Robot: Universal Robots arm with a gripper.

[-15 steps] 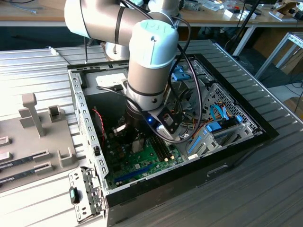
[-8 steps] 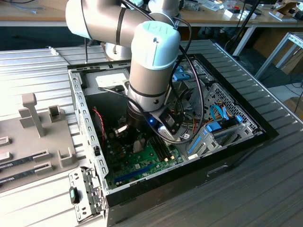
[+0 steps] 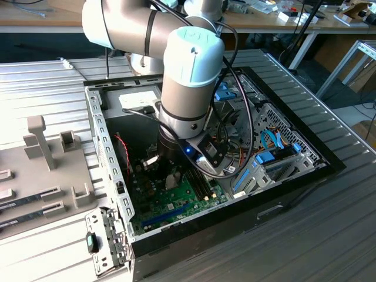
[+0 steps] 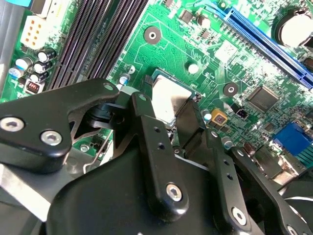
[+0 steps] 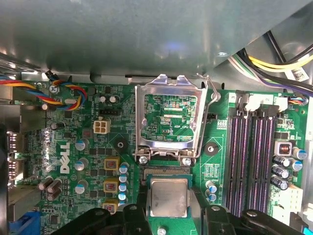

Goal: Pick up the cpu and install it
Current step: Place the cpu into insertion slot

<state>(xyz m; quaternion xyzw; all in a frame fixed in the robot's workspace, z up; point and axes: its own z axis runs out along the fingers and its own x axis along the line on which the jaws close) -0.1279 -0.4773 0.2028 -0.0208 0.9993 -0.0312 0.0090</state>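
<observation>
CPU handling is judged delicate: a light, stiff, flat chip with a slick metal top, best taken by its opposite edges. In the exterior view, at frame centre, the gripper is lowered into the open computer case over the motherboard. In the second wrist view the cpu is seen pinched between the fingers, just above centre. In the first wrist view it is held at bottom centre, below the opened socket frame.

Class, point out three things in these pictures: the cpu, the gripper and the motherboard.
cpu (image 5: 169,197), first wrist view, on its silvery metal top.
gripper (image 4: 172,128), second wrist view, midway between its fingertips.
motherboard (image 5: 73,161), first wrist view, on its green surface.
</observation>
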